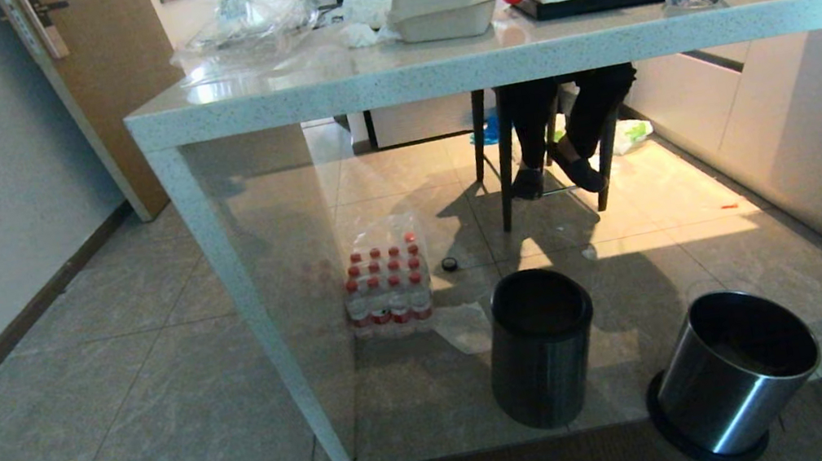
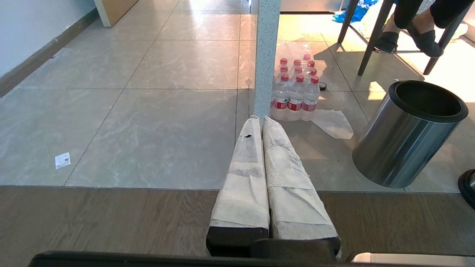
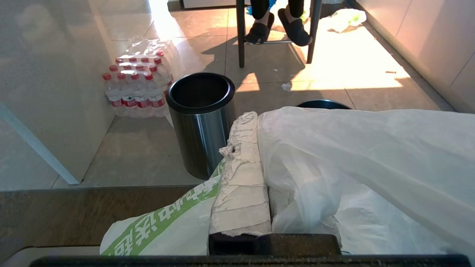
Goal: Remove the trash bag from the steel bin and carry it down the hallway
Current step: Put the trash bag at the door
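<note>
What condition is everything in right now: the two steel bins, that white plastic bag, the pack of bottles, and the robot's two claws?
Nearer round steel bin: upright, no liner visible.
Farther round steel bin: upright, no liner visible.
Thin white plastic trash bag: out of the bins, pinched in the right gripper.
Left gripper: shut, holding nothing.
Shrink-wrapped pack of red-capped bottles: upright on the floor, caps on.

Two steel bins [image 1: 541, 346] [image 1: 732, 369]; one wrapped pack of red-capped bottles [image 1: 387, 288]; one white trash bag [image 3: 371, 167]; one table [image 1: 435, 70]; one takeout box [image 1: 445, 1]; one seated person [image 1: 566, 115]
</note>
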